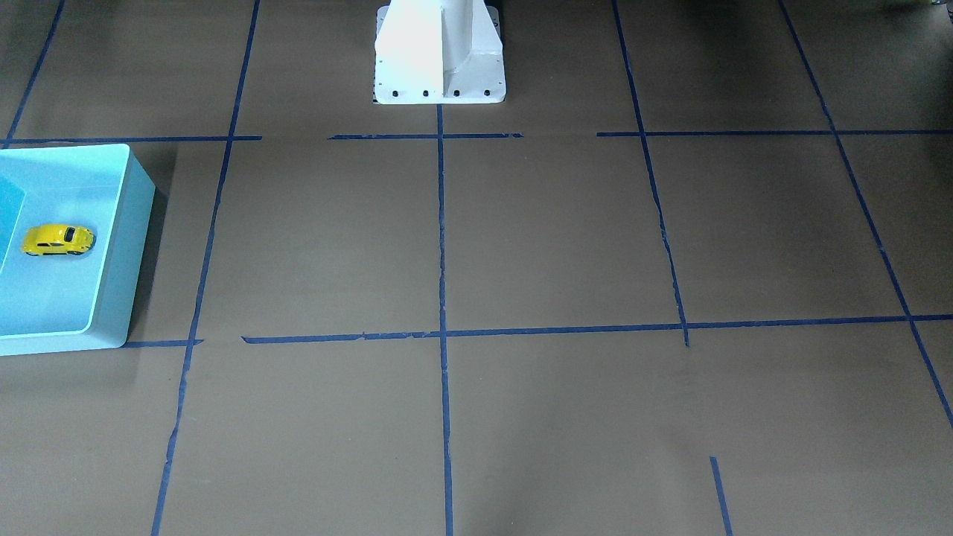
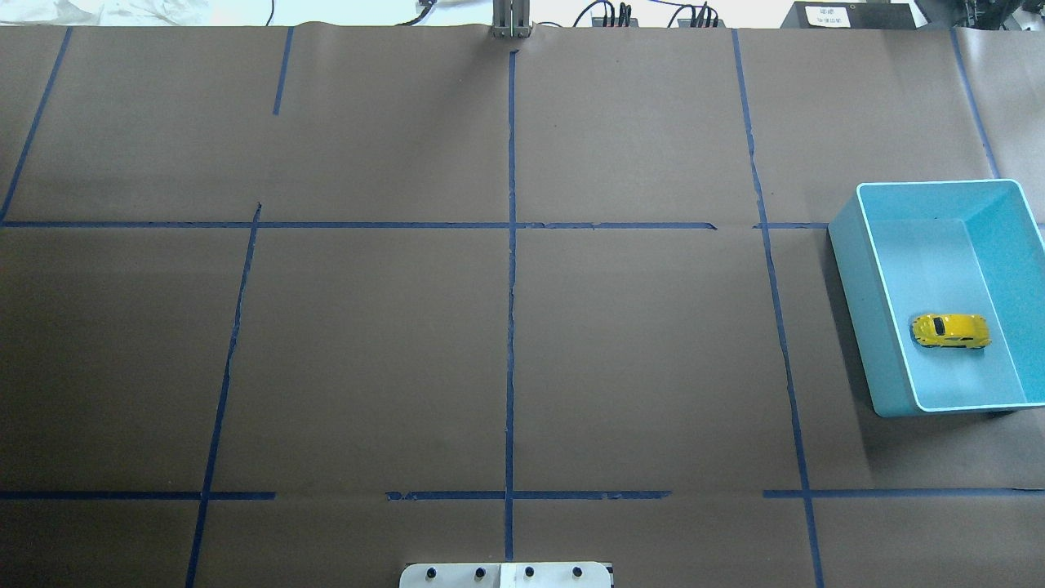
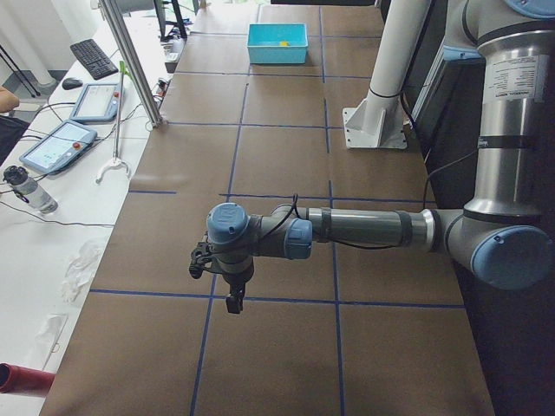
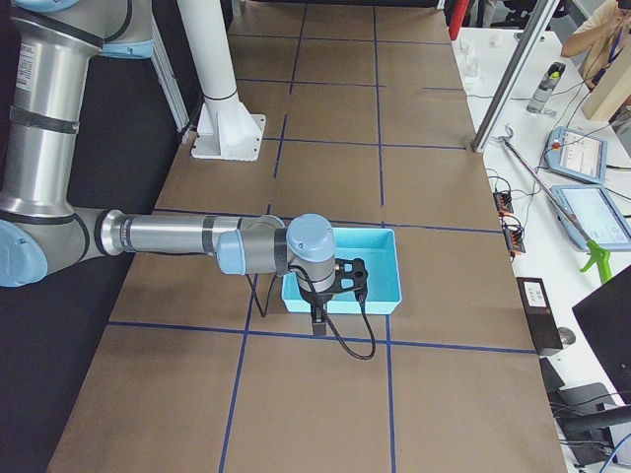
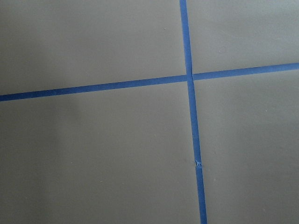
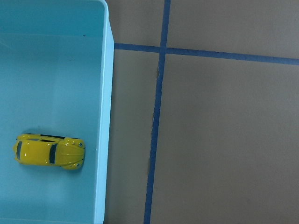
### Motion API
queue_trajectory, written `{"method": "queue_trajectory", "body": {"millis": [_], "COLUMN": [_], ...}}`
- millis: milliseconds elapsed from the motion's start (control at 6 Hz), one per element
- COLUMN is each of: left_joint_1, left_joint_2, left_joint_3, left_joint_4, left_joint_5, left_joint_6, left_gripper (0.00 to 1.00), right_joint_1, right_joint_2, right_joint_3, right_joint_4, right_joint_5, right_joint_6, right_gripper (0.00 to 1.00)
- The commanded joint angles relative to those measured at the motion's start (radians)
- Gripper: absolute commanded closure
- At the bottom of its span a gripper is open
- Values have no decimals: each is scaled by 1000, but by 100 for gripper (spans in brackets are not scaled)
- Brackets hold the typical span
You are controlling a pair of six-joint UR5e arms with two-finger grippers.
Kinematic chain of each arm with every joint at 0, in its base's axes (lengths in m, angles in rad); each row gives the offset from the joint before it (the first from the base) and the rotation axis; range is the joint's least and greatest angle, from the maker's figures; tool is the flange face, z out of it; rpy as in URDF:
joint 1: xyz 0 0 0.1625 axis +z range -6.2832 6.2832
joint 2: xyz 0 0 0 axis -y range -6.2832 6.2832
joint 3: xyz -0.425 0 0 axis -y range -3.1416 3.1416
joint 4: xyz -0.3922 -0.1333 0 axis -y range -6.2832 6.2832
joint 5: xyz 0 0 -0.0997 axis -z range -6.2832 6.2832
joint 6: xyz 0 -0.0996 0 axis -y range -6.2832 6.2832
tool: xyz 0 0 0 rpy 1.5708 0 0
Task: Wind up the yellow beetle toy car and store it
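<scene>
Light blue bin holds yellow beetle toy car.
Left tool and right tool over counter; spread or pinched: cannot tell.

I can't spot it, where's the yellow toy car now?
In the overhead view, the yellow beetle toy car sits inside the light blue bin at the view's right edge.

Brown table, blue tape lines (some broken)

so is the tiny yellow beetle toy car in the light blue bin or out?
In. The tiny yellow beetle toy car sits on the floor of the light blue plastic bin.
</scene>
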Motion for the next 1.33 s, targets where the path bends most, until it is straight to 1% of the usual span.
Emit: {"method": "queue_trajectory", "body": {"millis": [0,1167], "left_joint_1": [0,0], "left_joint_2": [1,1], "left_joint_3": [0,-3], "left_joint_4": [0,0], "left_joint_5": [0,-2], "left_joint_6": [0,-2], "left_gripper": [0,0], "right_joint_1": [1,19], "right_joint_2": [-12,-27], "right_joint_3": [-1,-1], "right_joint_4": [0,0], "right_joint_5": [-6,-3], "right_joint_6": [-2,-1], "right_gripper": [0,0]}}
